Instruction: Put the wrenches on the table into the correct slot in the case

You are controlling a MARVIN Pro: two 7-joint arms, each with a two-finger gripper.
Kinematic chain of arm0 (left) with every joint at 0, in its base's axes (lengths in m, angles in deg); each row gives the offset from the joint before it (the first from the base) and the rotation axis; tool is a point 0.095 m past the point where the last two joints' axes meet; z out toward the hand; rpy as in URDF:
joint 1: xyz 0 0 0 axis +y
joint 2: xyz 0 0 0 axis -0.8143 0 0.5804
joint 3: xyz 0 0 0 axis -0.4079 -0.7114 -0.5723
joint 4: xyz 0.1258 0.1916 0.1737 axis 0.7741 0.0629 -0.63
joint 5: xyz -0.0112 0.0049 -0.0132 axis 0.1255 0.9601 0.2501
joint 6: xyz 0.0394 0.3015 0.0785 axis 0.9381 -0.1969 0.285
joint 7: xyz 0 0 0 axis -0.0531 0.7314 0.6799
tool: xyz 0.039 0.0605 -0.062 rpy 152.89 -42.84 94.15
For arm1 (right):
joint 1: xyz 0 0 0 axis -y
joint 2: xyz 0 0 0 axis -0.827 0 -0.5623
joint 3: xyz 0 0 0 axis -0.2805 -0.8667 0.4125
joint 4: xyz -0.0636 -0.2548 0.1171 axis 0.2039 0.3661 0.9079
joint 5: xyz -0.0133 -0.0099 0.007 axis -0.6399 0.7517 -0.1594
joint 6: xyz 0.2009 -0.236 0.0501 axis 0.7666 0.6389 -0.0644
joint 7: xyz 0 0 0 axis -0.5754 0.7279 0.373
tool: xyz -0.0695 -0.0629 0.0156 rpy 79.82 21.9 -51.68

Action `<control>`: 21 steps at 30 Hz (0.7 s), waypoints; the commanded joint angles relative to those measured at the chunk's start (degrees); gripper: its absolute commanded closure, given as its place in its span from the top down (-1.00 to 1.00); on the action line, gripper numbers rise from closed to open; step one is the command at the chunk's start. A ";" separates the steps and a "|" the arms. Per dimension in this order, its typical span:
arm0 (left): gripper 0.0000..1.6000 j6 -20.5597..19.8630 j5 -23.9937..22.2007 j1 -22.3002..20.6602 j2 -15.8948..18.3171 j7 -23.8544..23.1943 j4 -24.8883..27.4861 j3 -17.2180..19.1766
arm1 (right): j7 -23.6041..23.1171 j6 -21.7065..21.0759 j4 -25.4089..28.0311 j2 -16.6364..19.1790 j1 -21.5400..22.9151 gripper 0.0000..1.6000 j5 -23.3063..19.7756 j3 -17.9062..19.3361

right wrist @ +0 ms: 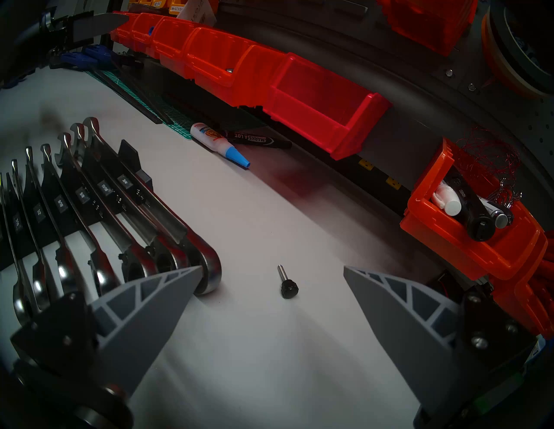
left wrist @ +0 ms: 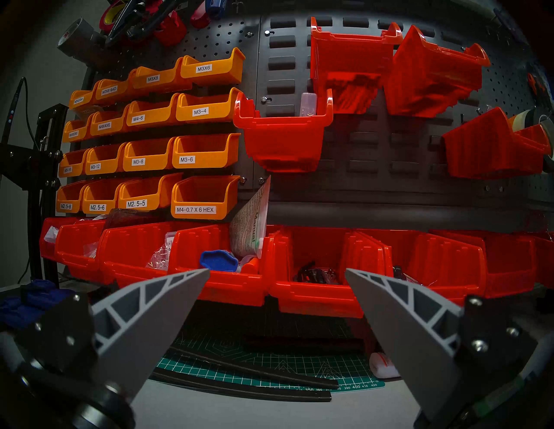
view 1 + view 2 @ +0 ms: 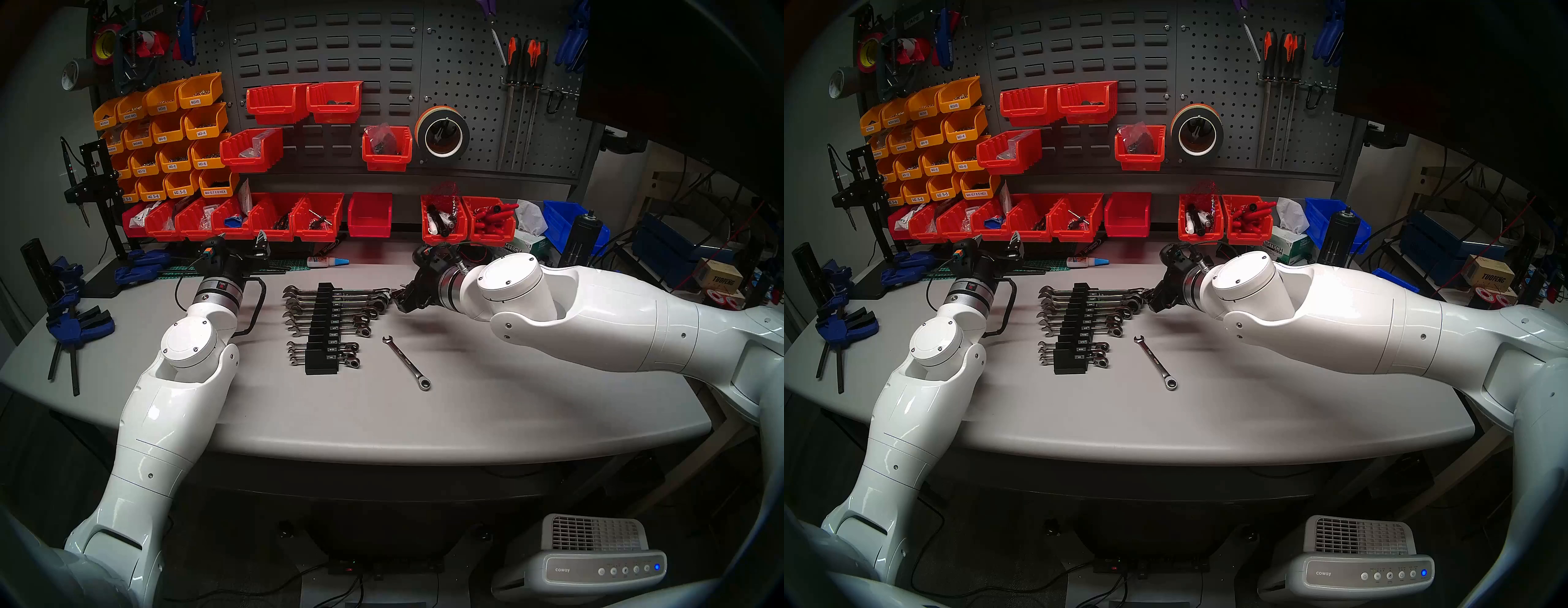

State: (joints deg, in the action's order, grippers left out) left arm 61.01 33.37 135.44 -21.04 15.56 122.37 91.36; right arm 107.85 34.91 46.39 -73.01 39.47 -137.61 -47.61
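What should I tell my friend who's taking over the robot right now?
Left pincer: open, empty, facing the red bins.
Right pincer: open, empty, hovering by the ring ends of the biggest racked wrenches.
The slim chrome loose wrench lies flat on the light-grey table, right of the long black plastic rack.
Done: nothing yet.
Left: grab the loose wrench and press it into the rack's empty slot.

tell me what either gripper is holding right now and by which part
Nothing is held. The right gripper and left gripper are both open and empty; the loose wrench lies untouched on the table.
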 commanded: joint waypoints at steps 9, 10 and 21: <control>1.00 0.57 -0.01 -1.49 0.05 -0.01 1.56 0.42 | -0.54 -1.24 1.77 0.86 3.08 1.00 -0.36 1.74; 1.00 0.57 -0.01 -1.49 0.05 -0.02 1.55 0.41 | -0.39 -1.44 2.52 1.30 3.26 1.00 -0.63 2.00; 1.00 0.55 0.00 -1.50 0.06 -0.03 1.50 0.40 | -1.13 -3.75 10.91 5.46 4.79 1.00 -5.48 4.92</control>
State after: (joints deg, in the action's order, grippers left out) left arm 60.96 33.37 135.47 -21.04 15.55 122.28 91.32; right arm 107.11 32.21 52.16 -70.53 40.82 -140.86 -46.20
